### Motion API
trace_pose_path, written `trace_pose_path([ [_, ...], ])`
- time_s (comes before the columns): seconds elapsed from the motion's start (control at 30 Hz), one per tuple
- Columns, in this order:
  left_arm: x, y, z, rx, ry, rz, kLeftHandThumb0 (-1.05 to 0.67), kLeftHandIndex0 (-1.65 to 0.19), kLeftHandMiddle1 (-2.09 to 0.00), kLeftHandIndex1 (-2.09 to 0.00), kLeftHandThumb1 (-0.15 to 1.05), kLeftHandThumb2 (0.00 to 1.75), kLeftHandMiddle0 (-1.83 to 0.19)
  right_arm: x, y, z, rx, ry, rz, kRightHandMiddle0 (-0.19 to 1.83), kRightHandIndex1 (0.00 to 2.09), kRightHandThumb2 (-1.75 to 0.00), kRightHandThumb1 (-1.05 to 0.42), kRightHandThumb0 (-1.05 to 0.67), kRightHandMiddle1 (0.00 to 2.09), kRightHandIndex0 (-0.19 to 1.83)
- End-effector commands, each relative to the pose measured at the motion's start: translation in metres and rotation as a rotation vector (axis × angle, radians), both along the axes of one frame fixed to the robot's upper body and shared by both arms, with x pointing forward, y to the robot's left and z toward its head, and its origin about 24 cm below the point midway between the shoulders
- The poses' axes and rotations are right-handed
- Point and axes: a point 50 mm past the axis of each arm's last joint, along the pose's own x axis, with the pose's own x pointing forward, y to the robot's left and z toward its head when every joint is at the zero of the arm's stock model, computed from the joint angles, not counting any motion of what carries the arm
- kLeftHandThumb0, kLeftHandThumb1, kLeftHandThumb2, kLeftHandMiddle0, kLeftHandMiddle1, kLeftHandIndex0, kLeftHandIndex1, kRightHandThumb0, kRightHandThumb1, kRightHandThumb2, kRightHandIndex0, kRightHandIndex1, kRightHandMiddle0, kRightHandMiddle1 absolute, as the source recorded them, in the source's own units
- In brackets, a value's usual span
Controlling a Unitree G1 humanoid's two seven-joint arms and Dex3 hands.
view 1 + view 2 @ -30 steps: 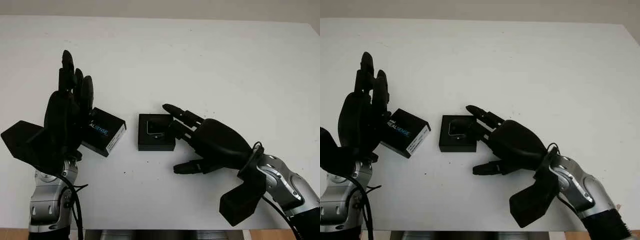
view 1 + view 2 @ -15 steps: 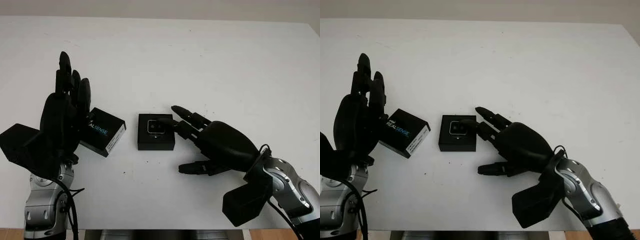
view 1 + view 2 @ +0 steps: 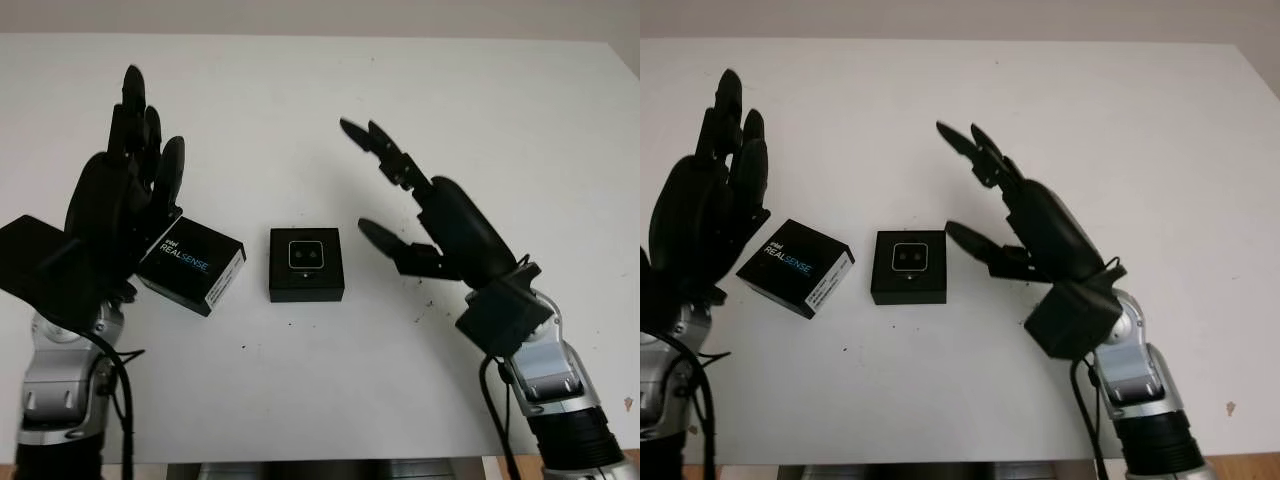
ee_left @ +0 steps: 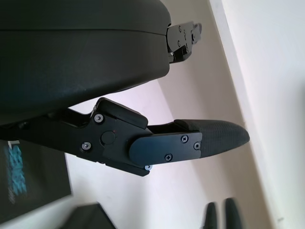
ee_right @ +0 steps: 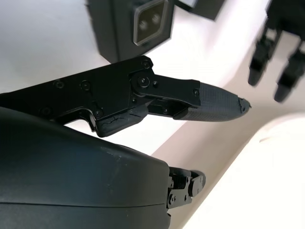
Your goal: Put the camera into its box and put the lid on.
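A small silver-faced camera point(image 3: 305, 255) sits face up inside the open black box point(image 3: 305, 284) at the middle of the white table. The black lid point(image 3: 191, 266), printed REALSENSE, lies flat to the left of the box, a small gap apart. My left hand point(image 3: 140, 150) is open and raised above the lid's left end, holding nothing. My right hand point(image 3: 372, 185) is open and lifted to the right of the box, clear of it. In the right wrist view the camera point(image 5: 148, 18) lies in the box point(image 5: 114, 28) beyond the thumb.
The white table point(image 3: 330, 110) stretches wide behind and to the right of the box. Its front edge runs near the bottom of the head views, where both forearms come in.
My right hand has lifted off the box and swung up and to the right. The camera now lies uncovered in the box. My left hand rose slightly beside the lid.
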Motion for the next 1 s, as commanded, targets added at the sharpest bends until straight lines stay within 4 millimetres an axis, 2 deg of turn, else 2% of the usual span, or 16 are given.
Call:
trace_pose_path([
  [0.0, 0.002, 0.010, 0.014, 0.125, -0.037, -0.021, -0.94, 0.19, 0.00, 0.00, 1.05, 0.44, 0.19, 0.004, 0.000, 0.008, 0.060, -0.010, -0.009, -0.09, 0.07, -0.66, -1.05, -0.83, 0.21, -0.03],
  [0.07, 0.005, 0.017, 0.021, 0.219, -0.023, -0.045, -0.98, 0.19, 0.00, 0.00, 1.05, 0.40, 0.19, 0.008, 0.000, 0.010, 0.118, 0.020, -0.008, -0.10, 0.07, -0.67, -1.05, -0.81, 0.22, -0.03],
  [0.17, 0.008, 0.024, 0.028, 0.328, 0.035, -0.097, -1.01, 0.17, 0.00, -0.03, 1.05, 0.18, 0.19, 0.013, -0.002, 0.010, 0.228, 0.095, -0.018, -0.10, 0.06, -0.65, -1.05, -0.83, 0.25, -0.04],
  [0.23, 0.009, 0.027, 0.033, 0.424, 0.087, -0.136, -0.98, 0.19, 0.00, -0.01, 1.00, 0.09, 0.19, 0.015, -0.004, 0.009, 0.278, 0.124, -0.018, -0.12, 0.06, -0.62, -1.05, -0.82, 0.25, -0.05],
  [0.33, 0.012, 0.026, 0.042, 0.557, 0.171, -0.219, -0.91, 0.19, 0.00, 0.00, 0.93, 0.04, 0.19, 0.017, -0.007, 0.008, 0.319, 0.158, -0.024, -0.13, 0.06, -0.62, -1.05, -0.81, 0.26, -0.05],
  [0.5, 0.018, 0.019, 0.047, 0.814, 0.273, -0.307, -0.89, 0.19, 0.00, 0.00, 0.85, 0.03, 0.19, 0.018, -0.010, 0.007, 0.384, 0.194, -0.002, -0.15, 0.05, -0.60, -1.05, -0.80, 0.27, -0.07],
  [0.6, 0.018, 0.011, 0.044, 1.055, 0.270, -0.341, -0.91, 0.19, 0.00, 0.00, 0.83, 0.03, 0.19, 0.019, -0.014, 0.008, 0.406, 0.208, 0.018, -0.18, 0.03, -0.61, -1.05, -0.77, 0.23, -0.11],
  [0.73, 0.017, 0.001, 0.041, 1.328, 0.260, -0.376, -0.84, 0.19, 0.00, 0.00, 0.79, 0.03, 0.19, 0.020, -0.017, 0.009, 0.430, 0.216, 0.007, -0.18, 0.03, -0.64, -1.05, -0.75, 0.20, -0.11],
  [0.97, 0.018, -0.005, 0.030, 1.517, 0.241, -0.422, -0.82, 0.19, 0.00, 0.00, 0.78, 0.05, 0.19, 0.021, -0.019, 0.010, 0.445, 0.209, 0.006, -0.17, 0.04, -0.65, -1.05, -0.73, 0.20, -0.11],
])
